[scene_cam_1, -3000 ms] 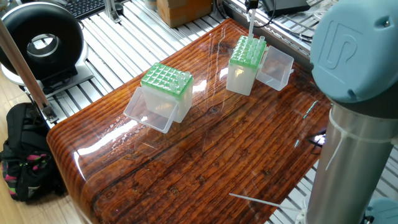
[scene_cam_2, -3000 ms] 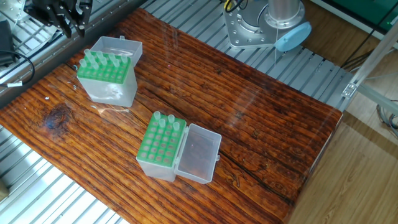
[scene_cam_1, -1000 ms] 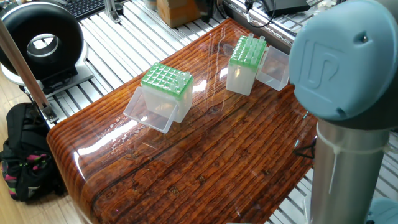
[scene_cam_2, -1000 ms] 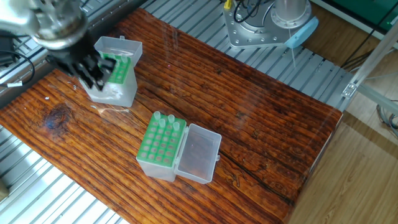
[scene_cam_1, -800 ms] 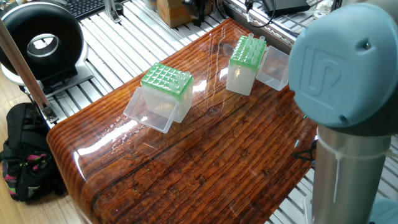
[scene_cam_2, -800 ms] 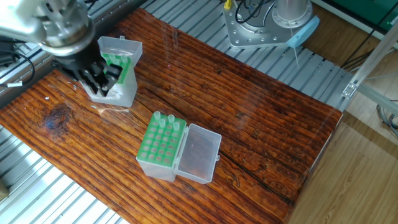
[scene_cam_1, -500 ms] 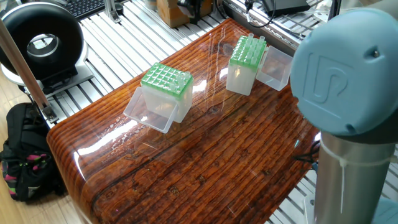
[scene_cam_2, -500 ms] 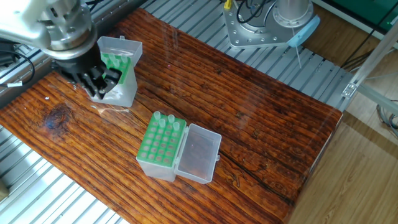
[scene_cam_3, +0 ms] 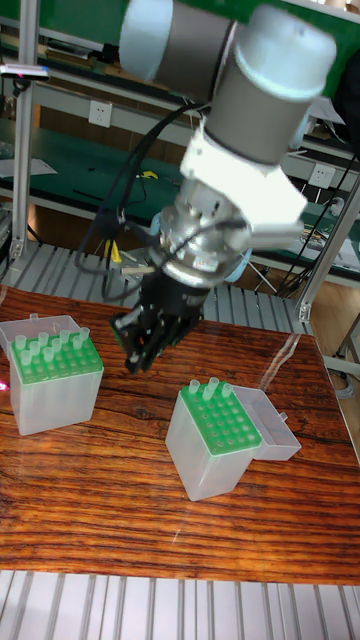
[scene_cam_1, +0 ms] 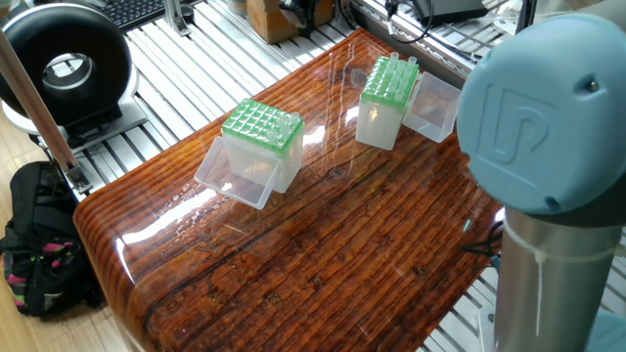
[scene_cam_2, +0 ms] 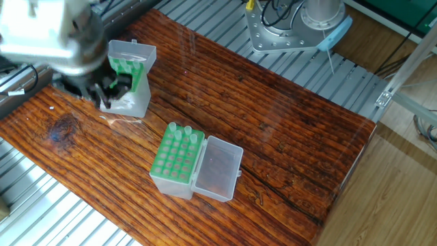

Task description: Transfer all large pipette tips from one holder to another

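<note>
You had the claw (scene_cam_3: 140,345) in the air between the fuller holder (scene_cam_3: 52,376) and the sparse holder (scene_cam_3: 215,436); its grip was unreadable. Next: line up over an empty hole.

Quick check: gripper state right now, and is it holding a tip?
Gripper: cannot be told; fingers blurred, no pipette tip visibly between them.

End effector (scene_cam_2: 102,92) blurred (jaw state unreadable), hiding box (scene_cam_2: 130,85).
</note>
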Controlling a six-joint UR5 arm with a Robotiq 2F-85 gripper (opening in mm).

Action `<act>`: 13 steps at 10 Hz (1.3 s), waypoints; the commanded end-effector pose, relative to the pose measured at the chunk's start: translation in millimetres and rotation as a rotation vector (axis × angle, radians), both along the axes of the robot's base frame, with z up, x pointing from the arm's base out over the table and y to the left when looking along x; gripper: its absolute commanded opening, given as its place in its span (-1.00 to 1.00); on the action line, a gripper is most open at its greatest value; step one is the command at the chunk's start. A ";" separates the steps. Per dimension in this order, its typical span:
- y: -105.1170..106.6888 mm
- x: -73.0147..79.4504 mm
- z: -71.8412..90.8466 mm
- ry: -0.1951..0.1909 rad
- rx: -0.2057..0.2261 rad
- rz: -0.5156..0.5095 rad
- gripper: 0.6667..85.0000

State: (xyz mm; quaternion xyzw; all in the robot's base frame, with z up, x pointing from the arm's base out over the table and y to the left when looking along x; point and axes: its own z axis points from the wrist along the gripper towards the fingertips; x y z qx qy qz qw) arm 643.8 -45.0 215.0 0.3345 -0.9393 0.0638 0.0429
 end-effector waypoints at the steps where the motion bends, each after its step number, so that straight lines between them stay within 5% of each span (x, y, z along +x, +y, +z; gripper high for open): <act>1: 33.2 1.4 -8.2 0.045 0.031 -0.020 -0.49; 2: 57.4 -7.8 -7.8 0.070 0.097 -0.081 -0.49; 3: 72.3 -6.8 -11.5 0.070 0.118 -0.124 -0.49; 5: 94.9 0.8 -10.7 0.053 0.074 -0.227 -0.52; 8: 130.0 -16.1 5.5 0.050 0.057 -0.298 -0.57; 10: 139.2 -16.5 2.4 0.030 0.028 -0.335 -0.56; 13: 148.1 -49.0 0.6 0.043 0.012 -0.308 -0.56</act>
